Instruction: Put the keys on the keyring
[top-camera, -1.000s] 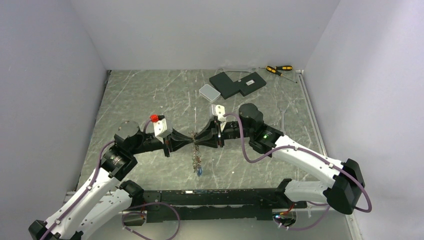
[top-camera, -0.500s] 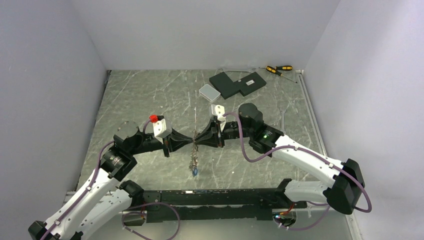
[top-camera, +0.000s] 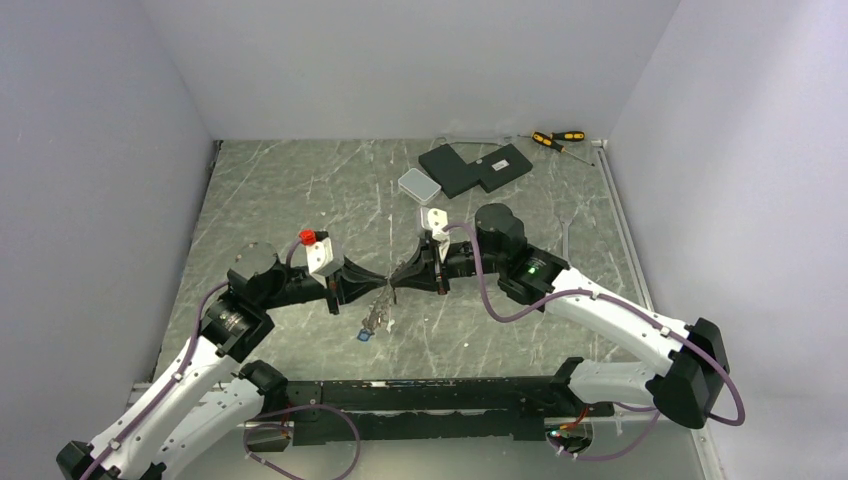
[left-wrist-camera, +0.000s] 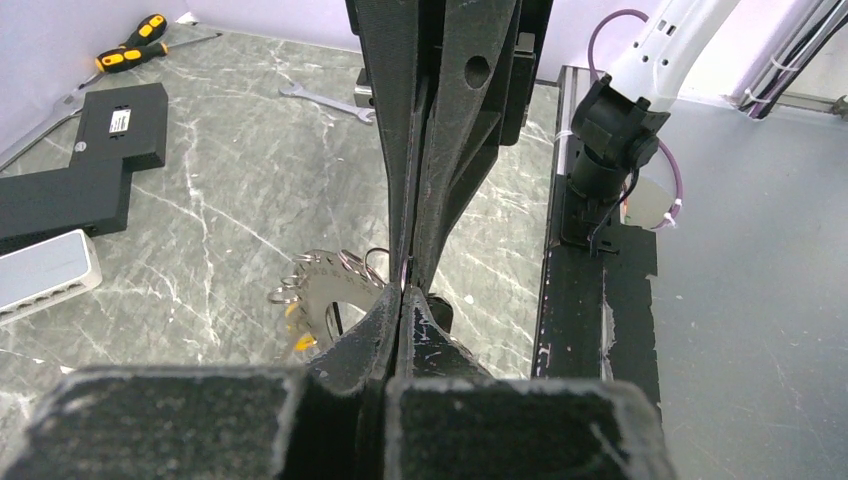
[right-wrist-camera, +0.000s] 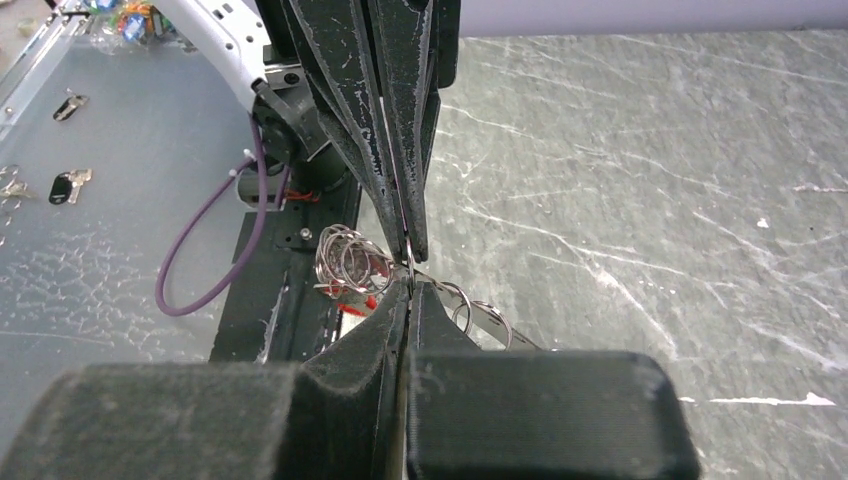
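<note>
Left jaws and right jaws meet tip to tip, both closed. The left pair pinches the keyring (top-camera: 377, 313), which hangs toward seven o'clock, keys (top-camera: 365, 336) lowest.

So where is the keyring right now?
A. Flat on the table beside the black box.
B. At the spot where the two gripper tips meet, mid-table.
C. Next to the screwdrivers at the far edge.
B: the left wrist view shows the keyring at the closed tips of the left gripper, and the top view shows the right gripper meeting it tip to tip at that spot.
</note>
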